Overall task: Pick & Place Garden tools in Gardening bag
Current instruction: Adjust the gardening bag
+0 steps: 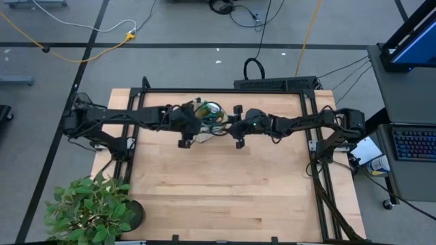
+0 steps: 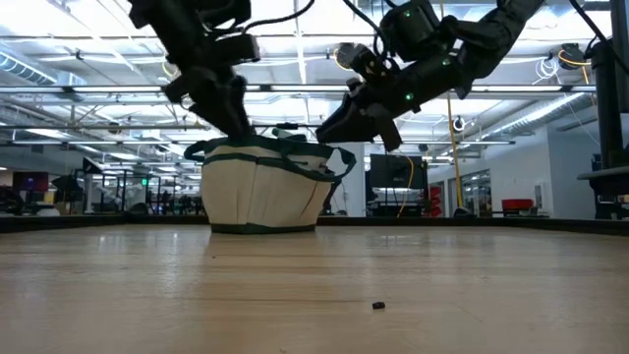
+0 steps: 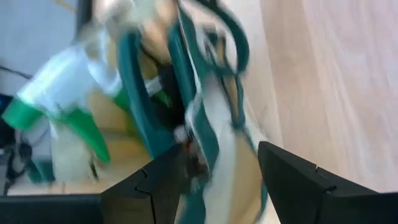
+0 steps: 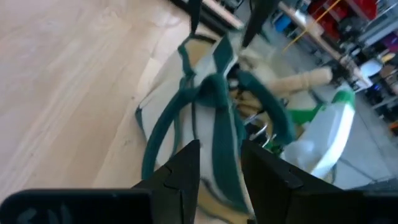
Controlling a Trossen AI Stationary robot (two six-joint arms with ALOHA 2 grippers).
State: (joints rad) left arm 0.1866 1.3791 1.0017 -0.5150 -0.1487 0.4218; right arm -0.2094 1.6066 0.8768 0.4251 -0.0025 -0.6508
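Two dark, jointed arms, black cables along the links. Small green lights on the right arm near its gripper (image 2: 329, 128). Blocky, angular black fingers (image 3: 298, 180) with notched edges.
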